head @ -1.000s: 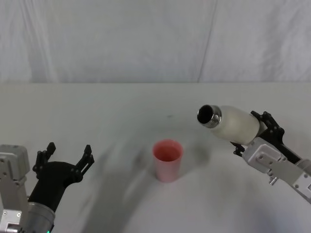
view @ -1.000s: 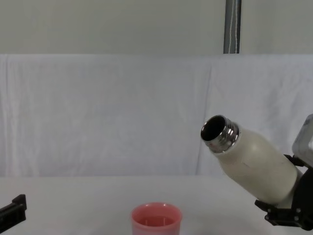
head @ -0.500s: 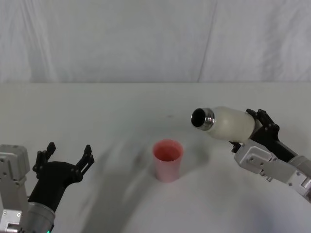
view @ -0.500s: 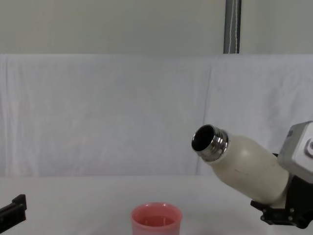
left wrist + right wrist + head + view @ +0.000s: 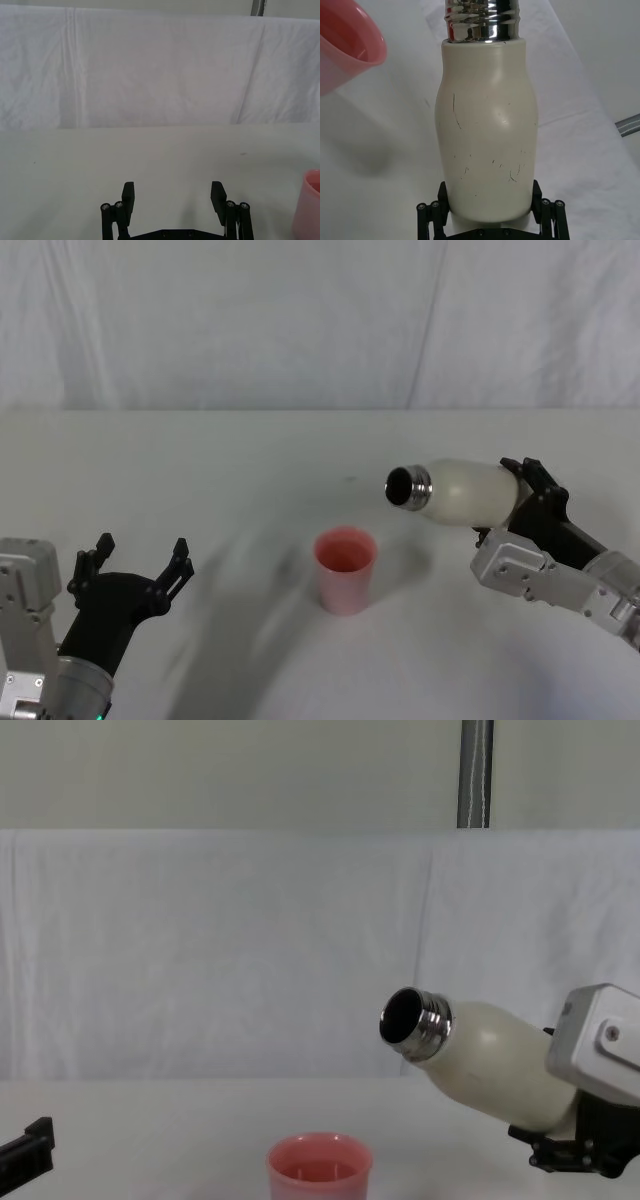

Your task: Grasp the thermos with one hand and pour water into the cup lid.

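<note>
My right gripper (image 5: 512,502) is shut on the base of the cream-white thermos (image 5: 462,493), holding it in the air and tilted steeply, its open steel neck (image 5: 407,486) pointing left toward the cup lid. The pink cup lid (image 5: 345,568) stands upright on the table, below and left of the neck. From the chest the thermos (image 5: 487,1063) hangs above and right of the cup lid (image 5: 319,1167). The right wrist view looks along the thermos (image 5: 487,132) with the cup lid (image 5: 347,42) beyond it. My left gripper (image 5: 140,562) rests open at the near left, also as (image 5: 173,196).
The white table (image 5: 200,470) is covered in cloth, with a white curtain (image 5: 300,320) behind it. A small dark speck (image 5: 349,479) marks the cloth behind the cup lid. A grey pole (image 5: 475,772) rises behind the curtain.
My right gripper has tipped the thermos further down and moved it left, bringing the neck lower and closer to the cup lid. The left gripper has not moved.
</note>
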`<state>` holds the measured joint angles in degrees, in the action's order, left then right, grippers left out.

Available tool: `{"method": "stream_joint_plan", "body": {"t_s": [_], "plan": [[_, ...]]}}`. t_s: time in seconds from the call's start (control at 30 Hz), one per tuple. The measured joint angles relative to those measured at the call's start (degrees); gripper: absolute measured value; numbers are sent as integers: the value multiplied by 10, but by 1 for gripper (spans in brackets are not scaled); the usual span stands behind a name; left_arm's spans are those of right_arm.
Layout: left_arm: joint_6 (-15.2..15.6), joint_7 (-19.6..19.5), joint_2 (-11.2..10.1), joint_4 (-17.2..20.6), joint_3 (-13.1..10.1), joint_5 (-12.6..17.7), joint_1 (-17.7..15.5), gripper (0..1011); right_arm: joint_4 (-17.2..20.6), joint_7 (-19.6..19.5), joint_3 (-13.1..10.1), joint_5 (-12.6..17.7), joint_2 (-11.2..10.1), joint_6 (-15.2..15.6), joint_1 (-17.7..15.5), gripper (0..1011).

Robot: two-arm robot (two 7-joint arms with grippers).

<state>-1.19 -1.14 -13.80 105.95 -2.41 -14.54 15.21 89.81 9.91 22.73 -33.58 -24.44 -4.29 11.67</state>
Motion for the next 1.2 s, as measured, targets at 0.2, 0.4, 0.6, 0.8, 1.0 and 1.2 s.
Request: {"method": "stream_joint_plan", "body": {"t_s": [0.2, 0.4, 0.6, 0.8, 1.0, 1.2], "plan": [[0, 0, 0, 0, 0, 0, 0, 1001, -2, -1, 8, -16, -4, 5, 8, 959], [0, 0, 0, 0, 0, 0, 0, 1001, -7, -3, 23, -42, -11, 4, 18, 959], [0, 0, 0, 0, 0, 0, 0, 1001, -13, -3, 33, -52, -13, -1, 29, 959], [0, 0, 0, 0, 0, 0, 0, 1001, -20, -7, 40, -58, -12, -4, 36, 959], [0, 0, 0, 0, 0, 0, 0, 1001, -26, -15, 47, -66, -10, -6, 42, 959], [0, 0, 0, 0, 0, 0, 0, 1001, -33, -24, 55, -79, -7, -7, 49, 959]]}}
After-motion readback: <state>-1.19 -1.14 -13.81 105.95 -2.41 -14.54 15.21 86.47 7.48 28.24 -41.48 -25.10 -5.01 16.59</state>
